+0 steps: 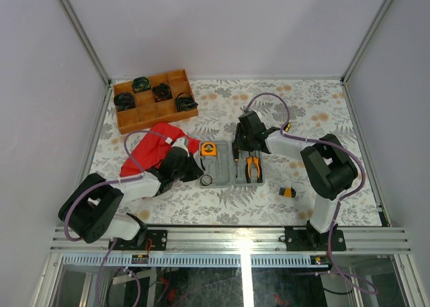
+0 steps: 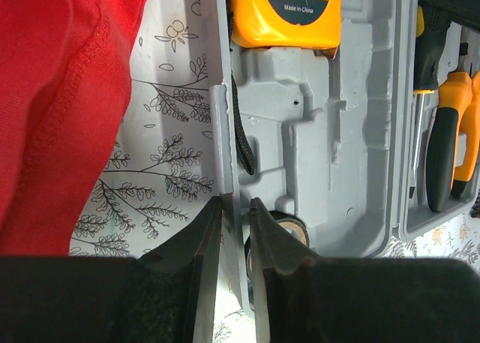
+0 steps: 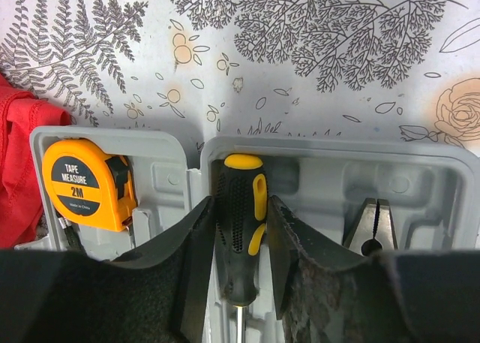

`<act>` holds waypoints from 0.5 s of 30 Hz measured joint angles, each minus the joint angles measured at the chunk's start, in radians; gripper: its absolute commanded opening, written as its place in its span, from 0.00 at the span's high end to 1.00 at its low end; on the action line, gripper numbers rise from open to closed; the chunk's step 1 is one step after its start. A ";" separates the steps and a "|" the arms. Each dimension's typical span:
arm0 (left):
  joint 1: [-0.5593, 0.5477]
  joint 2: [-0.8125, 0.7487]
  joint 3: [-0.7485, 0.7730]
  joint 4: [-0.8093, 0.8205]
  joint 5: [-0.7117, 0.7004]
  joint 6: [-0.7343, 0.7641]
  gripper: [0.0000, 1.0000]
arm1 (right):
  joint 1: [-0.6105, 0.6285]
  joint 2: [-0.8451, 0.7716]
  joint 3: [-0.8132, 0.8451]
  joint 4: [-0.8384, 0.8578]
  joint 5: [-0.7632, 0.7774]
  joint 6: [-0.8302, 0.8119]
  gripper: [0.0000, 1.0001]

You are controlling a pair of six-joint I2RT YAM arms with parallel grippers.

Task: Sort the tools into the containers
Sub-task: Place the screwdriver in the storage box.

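1. While the right gripper [image 3: 241, 208] hung over the far end of the tool case [image 3: 322, 179], its jaws stood narrow. They were open around the black-and-yellow handle of a screwdriver [image 3: 238, 230]. This lay in its moulded recess in the right half, handle far, shaft pointing near.
2. The left gripper [image 2: 236, 204] had its jaws almost together, pinching the thin left rim of the case toward its near end. We judged this a steadying hold.
3. We judged the screwdriver rigid and light. The dimpled handle looked grippy, the thin bare shaft a poor hold, so we would grasp across the handle. The recess looked snug, so we expected it to need a straight downward press.
4. The case looked like stiff but light plastic, likely to slide on the patterned table [image 1: 322, 105] if pushed. The rim was the only easy purchase.
5. Already seated were the tape measure [image 2: 285, 13], at the far end of the left half, and the pliers [image 2: 450, 133], just right of the screwdriver.
6. Not yet sorted was the stubby black-yellow piece [image 1: 287, 192], on the table right of the case and apart from it. We judged it light and apt to twist, so we would grip across its body. It was too small to make out further.
7. A red cloth [image 2: 60, 95] lay near the case's left side. It was soft and could snag.
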 measured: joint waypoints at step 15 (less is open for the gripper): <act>0.000 0.011 0.013 -0.006 0.000 0.001 1.00 | 0.000 -0.090 -0.008 0.001 -0.002 -0.040 0.69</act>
